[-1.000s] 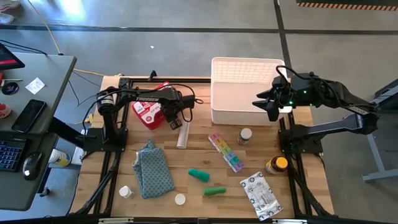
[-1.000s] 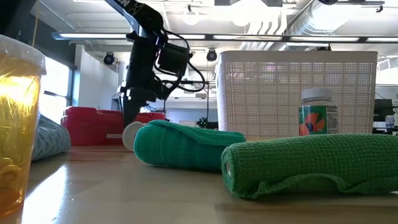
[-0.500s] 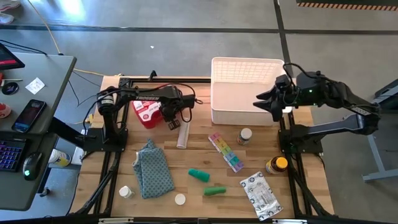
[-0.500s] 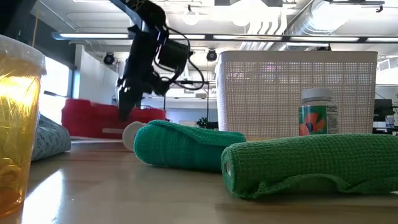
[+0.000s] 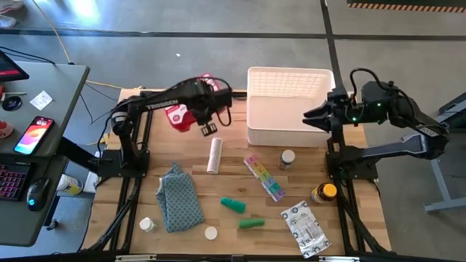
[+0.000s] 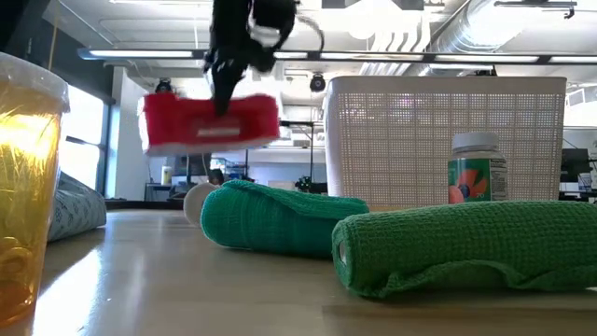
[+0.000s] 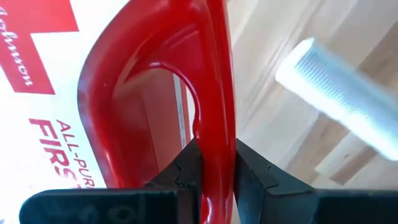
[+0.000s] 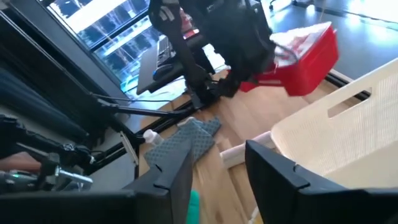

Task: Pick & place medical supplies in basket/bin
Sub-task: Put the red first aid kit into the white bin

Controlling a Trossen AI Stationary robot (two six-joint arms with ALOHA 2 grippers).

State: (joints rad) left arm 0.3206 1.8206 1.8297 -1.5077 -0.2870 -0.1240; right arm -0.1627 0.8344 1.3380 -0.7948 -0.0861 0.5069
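- Left wrist view: the left gripper [image 7: 211, 177] has its dark fingers clamped on the glossy red handle of the first-aid case [image 7: 56, 93], with a ribbed white roll [image 7: 339, 99] on the wood beyond.
- Low view shows the case [image 6: 210, 121] hanging clear of the table, upper left of the frame, beside the lattice-sided white bin [image 6: 448, 140]; knitted green tubes [image 6: 280, 219] lie in front.
- High view: the right gripper [image 5: 314, 116], fingers apart, hovers at the bin's [image 5: 287, 135] right edge.
- Slatted wooden table [image 5: 226, 178], grey concrete floor around it.
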